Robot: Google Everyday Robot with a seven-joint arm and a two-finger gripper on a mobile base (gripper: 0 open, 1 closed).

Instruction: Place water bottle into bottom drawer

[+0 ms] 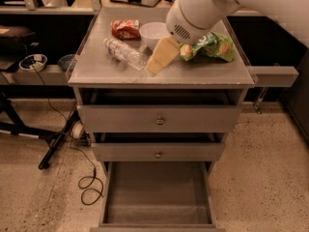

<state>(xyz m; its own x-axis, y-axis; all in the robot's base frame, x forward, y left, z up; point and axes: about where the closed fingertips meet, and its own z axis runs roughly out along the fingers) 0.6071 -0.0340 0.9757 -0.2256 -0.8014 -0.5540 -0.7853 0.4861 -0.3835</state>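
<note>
The water bottle (123, 52) lies on its side on the cabinet top (193, 71), left of centre, with its white cap toward the back left. My gripper (154, 66), a beige wedge below the white arm housing, hangs just right of the bottle, low over the top; I cannot tell whether it touches the bottle. The bottom drawer (157, 215) is pulled open at floor level, and its grey inside holds nothing.
A red snack packet (125, 29) and a white bowl (153, 33) sit at the back of the top. A green chip bag (212, 45) lies at the right. The two upper drawers (159, 121) with round knobs are slightly ajar. Cables and a stand leg (58, 144) lie on the floor at the left.
</note>
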